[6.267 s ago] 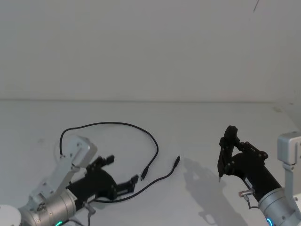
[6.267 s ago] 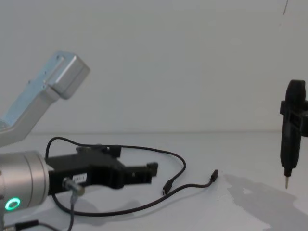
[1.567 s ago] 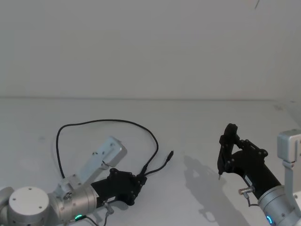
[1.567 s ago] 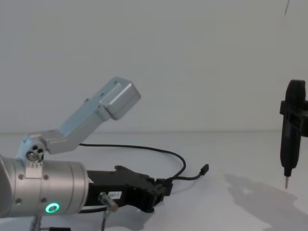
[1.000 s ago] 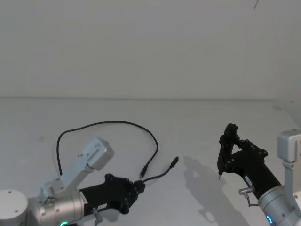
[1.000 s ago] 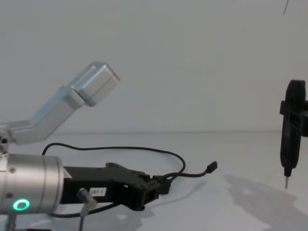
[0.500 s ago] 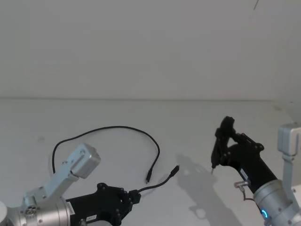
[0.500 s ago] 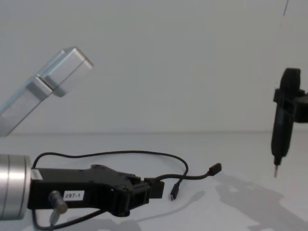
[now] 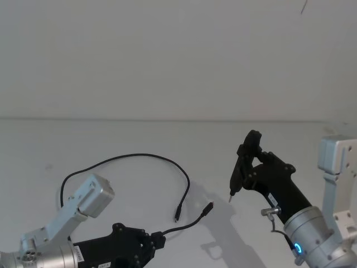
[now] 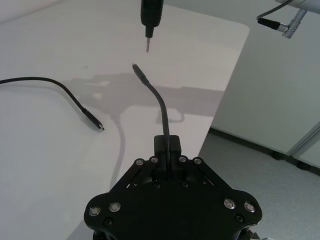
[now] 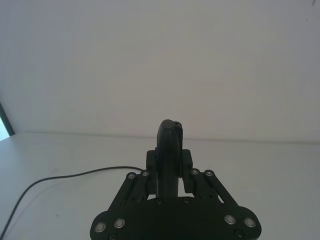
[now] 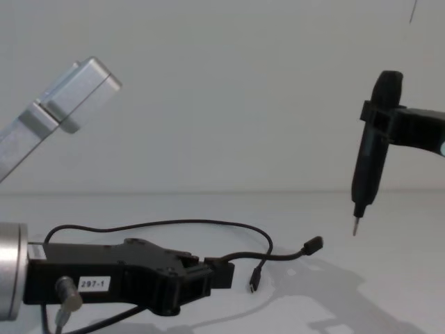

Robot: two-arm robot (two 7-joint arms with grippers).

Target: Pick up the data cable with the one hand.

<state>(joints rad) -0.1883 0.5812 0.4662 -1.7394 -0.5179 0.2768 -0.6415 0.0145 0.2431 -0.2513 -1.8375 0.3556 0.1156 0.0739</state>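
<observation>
left gripper [image 12: 212, 273]: clamped on the data cable [image 12: 208, 224] near one plug, low over the table [image 9: 312, 139]
cable: gripped end lifted; loop and far plug [image 9: 177, 214] lie on the table
right gripper [image 9: 249, 162]: clamped on a black pen-like tool [image 12: 370, 163], raised
left to do: raise the rest

The right gripper [image 9: 246, 162] (gripping a black tool [image 12: 371, 161]) has swung inward toward the data cable [image 9: 146, 157].

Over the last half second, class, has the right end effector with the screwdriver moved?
Yes. In the head view the right end effector, gripping the black screwdriver, has shifted leftward, farther from the table's right edge.
</observation>
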